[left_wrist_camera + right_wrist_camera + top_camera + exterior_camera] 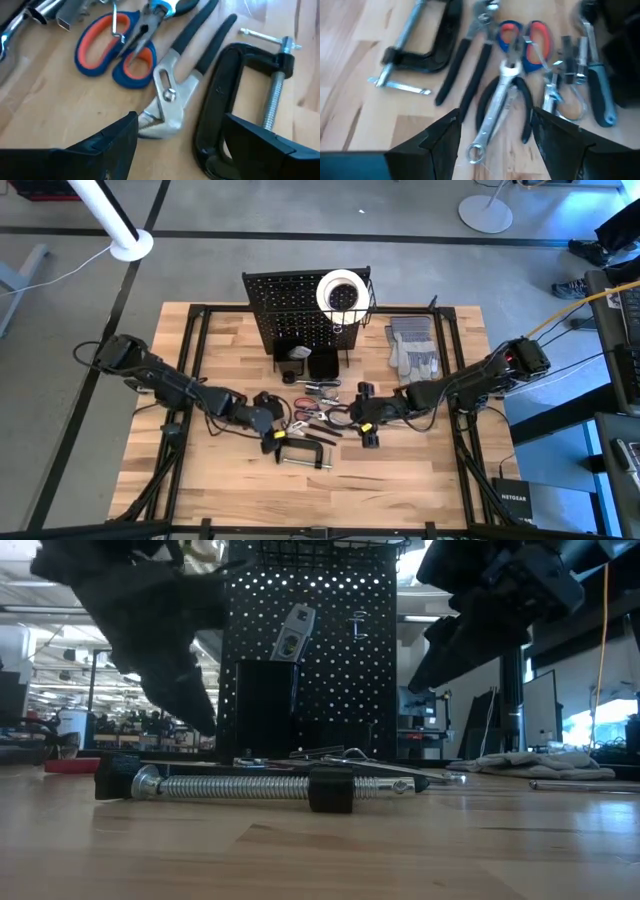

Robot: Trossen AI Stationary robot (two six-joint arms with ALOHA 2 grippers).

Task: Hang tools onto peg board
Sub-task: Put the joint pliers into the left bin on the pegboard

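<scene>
The left gripper (272, 436) is held with fingers spread over the black C-clamp (299, 456) and groove-joint pliers (172, 97). The remaining tools lie flat before the peg board (300, 305). The right gripper (364, 423), fingers spread, is positioned above a combination wrench (494, 119).

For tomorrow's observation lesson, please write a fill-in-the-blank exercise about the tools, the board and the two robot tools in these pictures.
1. The black steel C-clamp lies flat on the ______ table.
2. The white tape roll sits in the wire ______ on the upright black perforated peg board.
3. The scissors have orange and ______ handles.
4. The left tool and right tool both hover ______.

Missing words: wooden; basket; blue; open
</scene>
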